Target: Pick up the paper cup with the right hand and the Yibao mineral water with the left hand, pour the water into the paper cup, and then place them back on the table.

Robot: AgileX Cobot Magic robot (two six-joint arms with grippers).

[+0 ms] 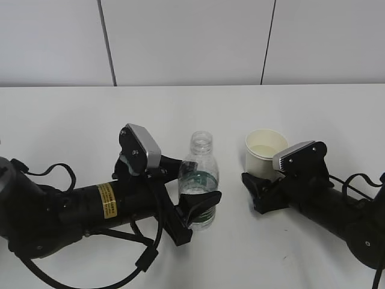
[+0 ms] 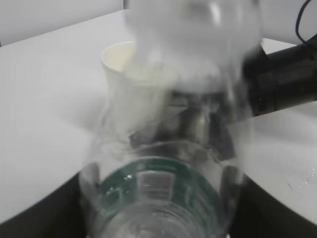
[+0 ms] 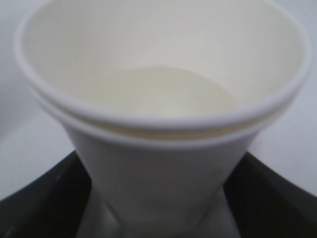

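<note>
The Yibao mineral water (image 1: 199, 183) stands upright on the table (image 1: 72, 120), a little left of the middle, with no cap on its neck and the dark green label band around its lower half. The left hand (image 1: 191, 211) is a little above the table and reaches in from the left; its two black fingers stand on both sides of the bottle at the height of the label. In the left wrist view the bottle (image 2: 163, 198) fills the space between the dark fingers, but the picture is blurred, so I cannot tell if the fingers press the plastic or only stand close beside it. The paper cup (image 1: 264, 153) stands upright on the table to the right of the bottle, apart from it, and a pale liquid shows in its bottom. The right hand (image 1: 260, 191) comes in from the right side and its fingers are at the lower part of the cup. In the right wrist view the cup (image 3: 158, 163) sits between the two black fingers, one at each lower corner of the picture, and a narrow gap seems to show at each side; whether they touch the cup wall I cannot tell for sure. Both things rest on the table.
</note>
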